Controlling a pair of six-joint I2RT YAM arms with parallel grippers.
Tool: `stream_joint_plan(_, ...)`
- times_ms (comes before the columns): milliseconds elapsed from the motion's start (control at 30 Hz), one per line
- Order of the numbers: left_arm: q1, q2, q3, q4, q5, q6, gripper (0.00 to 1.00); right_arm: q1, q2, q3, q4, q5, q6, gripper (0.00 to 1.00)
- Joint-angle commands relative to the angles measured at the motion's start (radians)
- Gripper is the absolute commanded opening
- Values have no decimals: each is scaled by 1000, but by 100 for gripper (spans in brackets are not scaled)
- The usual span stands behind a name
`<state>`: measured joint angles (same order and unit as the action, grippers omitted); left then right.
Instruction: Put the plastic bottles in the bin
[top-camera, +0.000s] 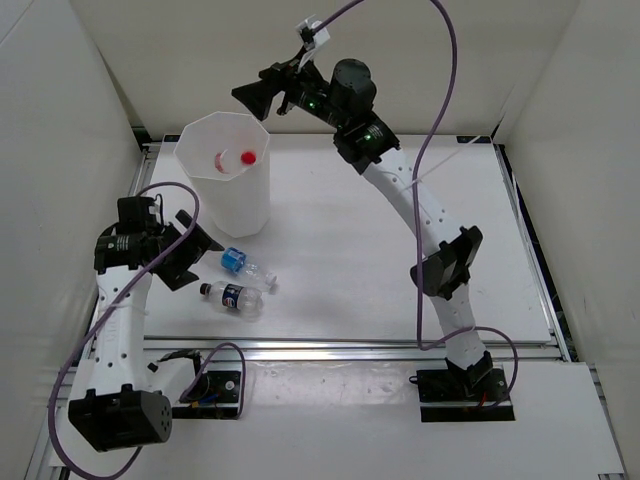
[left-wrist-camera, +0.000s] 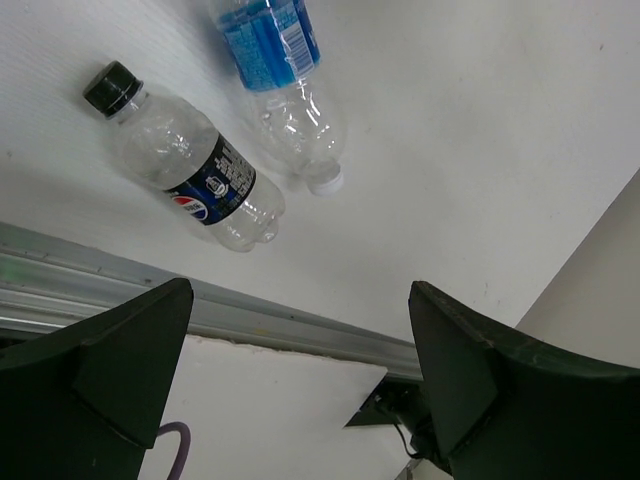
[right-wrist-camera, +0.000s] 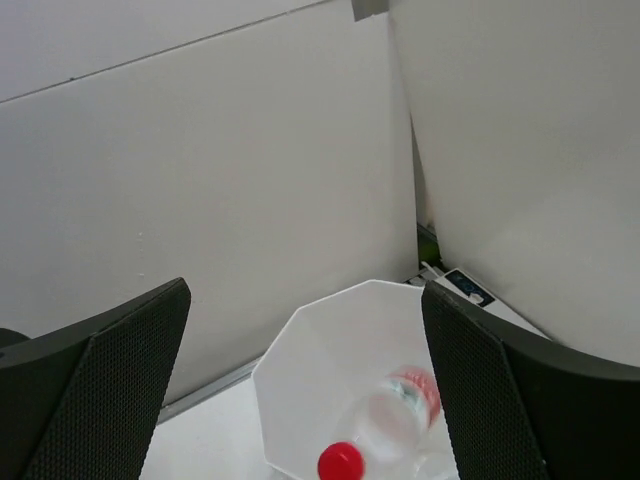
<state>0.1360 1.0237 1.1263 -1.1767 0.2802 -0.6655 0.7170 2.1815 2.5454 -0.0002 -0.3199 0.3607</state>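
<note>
Left hand (top-camera: 200, 262): fingers spread wide, nothing between them. It hovered low over the desk (top-camera: 340, 260), tilted down toward the right.

Two plastic bottles lay on their sides on the desk just ahead of this hand. The dark-labelled bottle (left-wrist-camera: 185, 160) with the black cap (left-wrist-camera: 111, 88) was the closer one, ahead of the hand's left finger in the left wrist view. The blue-labelled bottle (left-wrist-camera: 280, 70) lay just past it, its white cap (left-wrist-camera: 325, 182) pointing away from the hand. The two sat close together; contact could not be made out. Neither touched the fingers. An aluminium rail (left-wrist-camera: 250, 310) ran along the desk edge between the hand and the bottles in that view.

Right hand (top-camera: 250, 90): also wide open and empty, raised high off the desk. The white bin (top-camera: 245, 205) stood upright below it and ahead of its fingers, octagonal rim up.

A red-capped bottle (right-wrist-camera: 395, 415) with a red label rested inside the bin, directly beneath the gap between the right fingers. Whether a second bottle lay beside it could not be told through the translucent wall.

The bin stood beyond the left hand, apart from the two loose bottles.
</note>
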Motion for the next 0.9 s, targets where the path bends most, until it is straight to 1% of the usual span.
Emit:
stream_joint_plan(0, 7, -46, -31, 72, -29, -45, 100, -46, -158, 76, 81, 67, -51, 100)
stream_joint_plan(33, 7, -62, -54, 95, -29, -86, 100, -71, -193, 125, 94, 76, -22, 100)
stream_joint_plan(67, 7, -97, -80, 123, -29, -109, 100, -92, -219, 125, 94, 94, 33, 100)
stream_joint_plan(100, 7, -117, -135, 150, -29, -129, 100, -135, -259, 89, 115, 111, 58, 100)
stream_joint_plan(133, 7, -134, -161, 181, -29, -147, 100, -152, -367, 14, 152, 128, 81, 100)
stream_joint_plan(167, 7, -157, -186, 234, -29, -163, 100, -177, -420, -140, 207, 151, 101, 100)
stream_joint_plan(200, 7, -157, -207, 255, -29, -175, 100, -188, -455, -174, 207, 200, 136, 100)
stream_joint_plan(233, 7, -157, -250, 273, -20, -175, 100, -197, -472, -174, 183, 200, 148, 100)
stream_joint_plan(267, 7, -145, -273, 288, -19, -190, 100, -206, -457, -122, 130, 214, 164, 100)
stream_joint_plan(300, 7, -130, -296, 313, -9, -203, 100, -218, -434, 1, -14, 214, 181, 100)
stream_joint_plan(333, 16, -110, -337, 322, 3, -219, 100, -218, -416, 31, -70, 194, 194, 100)
stream_joint_plan(367, 16, -85, -355, 322, 13, -235, 100, -231, -416, 23, -108, 149, 223, 100)
stream_joint_plan(400, 16, -36, -367, 336, 13, -262, 100, -231, -471, -20, -127, 131, 236, 100)
stream_joint_plan(433, 16, -15, -376, 353, 13, -263, 100, -231, -500, -127, -139, 118, 248, 100)
stream_joint_plan(467, 16, -2, -393, 367, 1, -291, 100, -240, -521, -155, -155, 107, 257, 100)
stream_joint_plan(533, 25, -2, -411, 422, -24, -313, 100, -254, -534, -140, -253, 53, 267, 100)
stream_joint_plan(600, 25, -2, -424, 431, -47, -338, 100, -268, -523, -72, -331, 16, 267, 100)
stream_joint_plan(633, 25, 9, -434, 431, -58, -338, 100, -281, -535, -71, -377, 1, 267, 100)
stream_joint_plan(667, 25, 18, -453, 445, -68, -338, 100, -298, -551, -92, -388, -33, 267, 100)
stream_joint_plan(733, 25, 30, -488, 474, -69, -377, 100, -312, -610, -174, -408, -47, 277, 100)
stream_joint_plan(767, 25, 30, -531, 495, -69, -390, 100, -327, -630, -195, -423, -47, 277, 100)
stream_joint_plan(867, 25, 71, -582, 543, -69, -427, 99, -359, -677, -208, -484, -70, 267, 100)
